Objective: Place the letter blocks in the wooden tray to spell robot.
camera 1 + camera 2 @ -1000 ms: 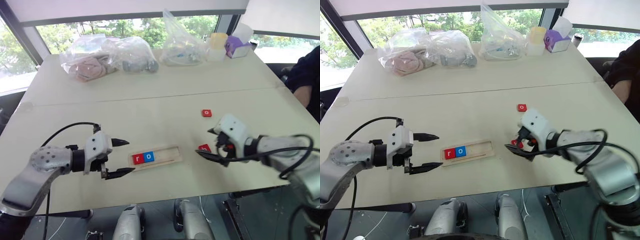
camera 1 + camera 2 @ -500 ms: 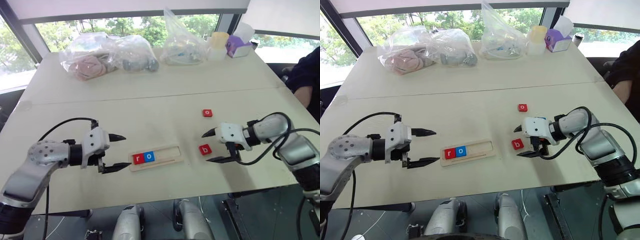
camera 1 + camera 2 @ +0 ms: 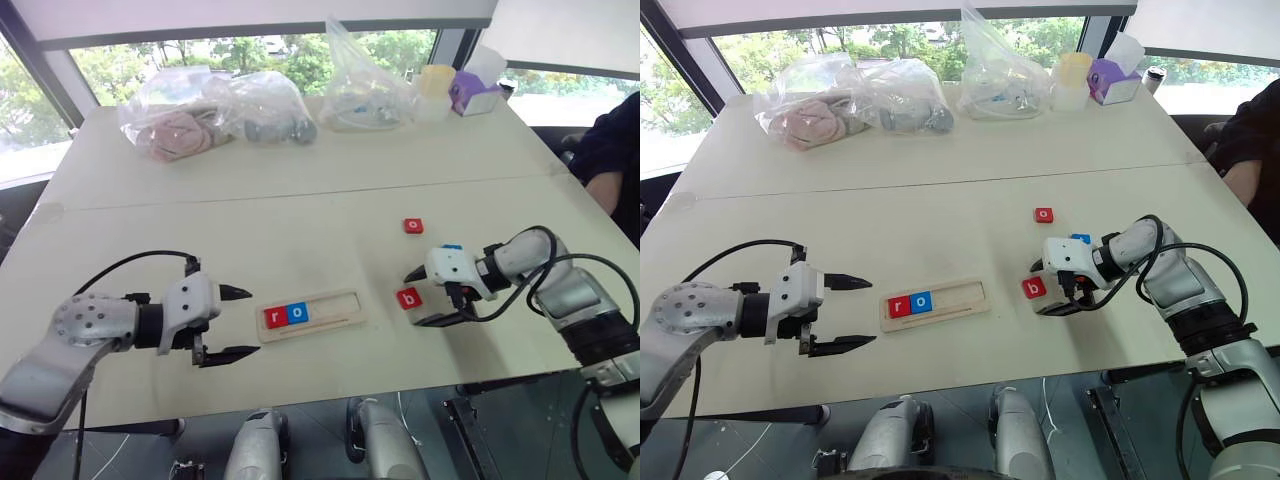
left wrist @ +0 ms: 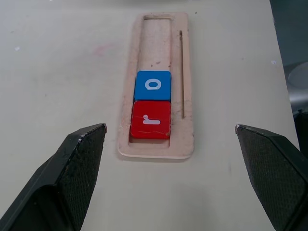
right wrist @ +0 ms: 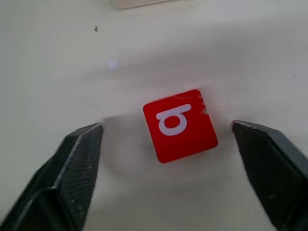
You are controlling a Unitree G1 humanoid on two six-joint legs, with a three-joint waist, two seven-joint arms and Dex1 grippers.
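The broad cream table carries clear plastic bags along its far edge. Near the front edge lies the long narrow tray of light wood, with a red square tile marked r at its left end and a blue square tile marked o touching it; the other slots are bare. The left gripper hovers just left of the tray, its black fingers spread wide around nothing. The right gripper sits low at the table, fingers apart on either side of a red square tile marked b, which lies flat and free of both fingers. Farther back lies a red tile marked o
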